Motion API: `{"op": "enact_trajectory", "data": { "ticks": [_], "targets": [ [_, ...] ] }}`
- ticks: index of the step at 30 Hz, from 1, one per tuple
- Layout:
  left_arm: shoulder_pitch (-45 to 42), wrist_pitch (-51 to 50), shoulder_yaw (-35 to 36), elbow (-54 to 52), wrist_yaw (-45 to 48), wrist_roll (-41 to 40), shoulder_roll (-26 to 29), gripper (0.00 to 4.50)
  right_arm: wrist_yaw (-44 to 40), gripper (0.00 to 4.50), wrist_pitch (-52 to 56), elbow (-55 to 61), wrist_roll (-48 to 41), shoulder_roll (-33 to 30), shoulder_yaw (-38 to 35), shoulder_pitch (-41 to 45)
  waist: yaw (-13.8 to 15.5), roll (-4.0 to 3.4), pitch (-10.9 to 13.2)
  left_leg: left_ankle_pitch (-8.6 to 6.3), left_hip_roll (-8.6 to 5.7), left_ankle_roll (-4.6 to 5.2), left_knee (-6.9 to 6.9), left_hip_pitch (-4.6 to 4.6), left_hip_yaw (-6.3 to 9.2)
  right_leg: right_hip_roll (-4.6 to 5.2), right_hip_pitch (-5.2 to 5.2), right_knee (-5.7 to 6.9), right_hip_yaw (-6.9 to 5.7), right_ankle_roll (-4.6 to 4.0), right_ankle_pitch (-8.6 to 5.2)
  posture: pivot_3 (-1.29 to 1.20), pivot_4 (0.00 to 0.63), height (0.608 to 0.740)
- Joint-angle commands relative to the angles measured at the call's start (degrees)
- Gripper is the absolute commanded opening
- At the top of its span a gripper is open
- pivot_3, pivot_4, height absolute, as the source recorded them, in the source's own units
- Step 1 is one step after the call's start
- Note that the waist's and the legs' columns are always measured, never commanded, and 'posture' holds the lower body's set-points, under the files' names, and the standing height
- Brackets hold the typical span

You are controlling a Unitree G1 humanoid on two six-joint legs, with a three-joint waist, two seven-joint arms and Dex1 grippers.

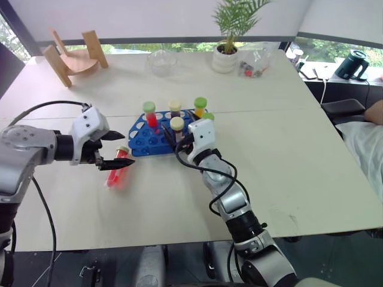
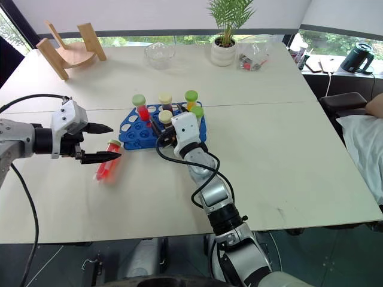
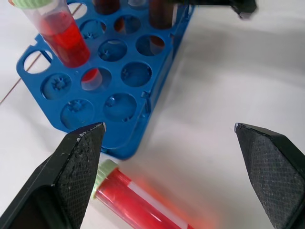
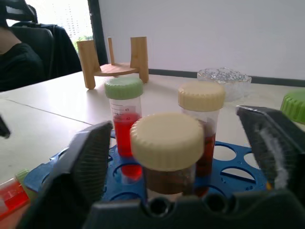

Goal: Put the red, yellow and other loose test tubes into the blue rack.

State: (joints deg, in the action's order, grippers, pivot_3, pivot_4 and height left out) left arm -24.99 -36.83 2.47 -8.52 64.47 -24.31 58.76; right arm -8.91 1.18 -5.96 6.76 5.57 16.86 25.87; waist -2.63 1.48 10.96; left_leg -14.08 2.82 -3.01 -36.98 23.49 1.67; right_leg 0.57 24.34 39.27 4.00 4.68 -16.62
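My left gripper (image 1: 115, 149), jaws apart, hovers over the lying red-filled, green-capped test tube (image 1: 118, 168), cap toward the blue plastic rack (image 1: 143, 142); my right gripper (image 1: 179, 133), jaws apart, straddles a racked cream-capped brown tube (image 4: 167, 153).

A pale wooden surface (image 1: 287, 161), a seam running across it, stands before a row of windows (image 1: 179, 45) admitting daylight under white blinds. A potted plant (image 1: 230, 36) sits at its far edge; beside the plant are a clear glass bowl (image 1: 161, 61) and a clear bag (image 1: 254, 64), and further along a wooden stand (image 1: 75, 55). Beyond the surface's corner, well apart from the plant, stands a dark kettle (image 1: 354, 64).
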Motion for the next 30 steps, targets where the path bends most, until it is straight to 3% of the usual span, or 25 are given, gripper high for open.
{"op": "enact_trajectory", "data": {
  "ticks": [1,4,7,11,16,23,30],
  "targets": [
    [-3.77,-3.58,-0.48,-0.02,-3.51,1.54,0.09,4.50,-4.69,4.48,2.27,10.92,-0.37,-2.75,1.24,0.32,0.04,0.01,0.00,0.00,0.00,0.00,-0.01,0.01,0.00,0.00,0.00,0.00,0.00,0.00,0.00,0.00,0.150,0.740],
    [-9.91,-10.33,-2.06,2.43,-7.47,4.29,1.79,4.50,-15.80,4.48,12.58,26.41,-11.27,-9.71,-1.82,1.29,0.24,0.03,0.01,0.00,-0.03,0.00,-0.06,0.08,0.06,0.02,0.00,-0.01,-0.03,0.02,0.01,0.00,0.150,0.740],
    [-15.89,-20.99,-5.40,5.42,-9.41,6.18,4.19,4.50,-24.12,4.48,24.02,34.62,-22.64,-17.14,-6.09,4.54,0.00,0.03,0.02,0.00,-0.05,0.01,-0.12,0.06,0.10,0.02,-0.07,0.00,-0.06,0.04,0.01,0.00,0.150,0.740],
    [-25.93,-41.70,-12.11,8.00,-10.61,4.22,3.01,4.50,-35.37,4.48,37.05,36.95,-37.26,-28.51,-11.38,10.61,0.00,0.02,0.02,0.00,-0.03,0.03,-0.05,-0.08,0.11,-0.04,-0.15,0.01,-0.08,0.03,0.00,0.00,0.150,0.740],
    [-31.70,-53.64,-21.04,12.93,-8.61,0.99,2.39,4.50,-50.29,4.48,45.73,35.95,-47.48,-41.30,-10.65,14.64,0.05,0.02,0.04,-0.05,-0.04,0.12,-0.03,-0.06,0.11,-0.03,-0.14,-0.01,-0.08,0.02,-0.01,0.00,0.150,0.740],
    [-36.29,-53.57,-33.43,22.32,-7.17,1.30,0.85,4.50,-53.80,4.48,46.13,35.97,-47.44,-43.62,-6.66,14.39,0.01,0.02,0.04,-0.13,-0.04,0.25,-0.09,-0.03,0.11,-0.04,-0.10,0.00,-0.08,0.01,-0.02,0.00,0.150,0.740],
    [-40.83,-48.23,-40.18,34.80,-6.43,5.03,-6.75,4.50,-51.08,4.48,46.15,38.84,-46.25,-43.86,-4.85,11.43,0.41,0.04,0.04,-0.13,-0.08,0.25,-0.18,0.06,0.10,0.01,-0.07,-0.01,-0.08,0.02,-0.02,0.00,0.150,0.740]
  ]
}}
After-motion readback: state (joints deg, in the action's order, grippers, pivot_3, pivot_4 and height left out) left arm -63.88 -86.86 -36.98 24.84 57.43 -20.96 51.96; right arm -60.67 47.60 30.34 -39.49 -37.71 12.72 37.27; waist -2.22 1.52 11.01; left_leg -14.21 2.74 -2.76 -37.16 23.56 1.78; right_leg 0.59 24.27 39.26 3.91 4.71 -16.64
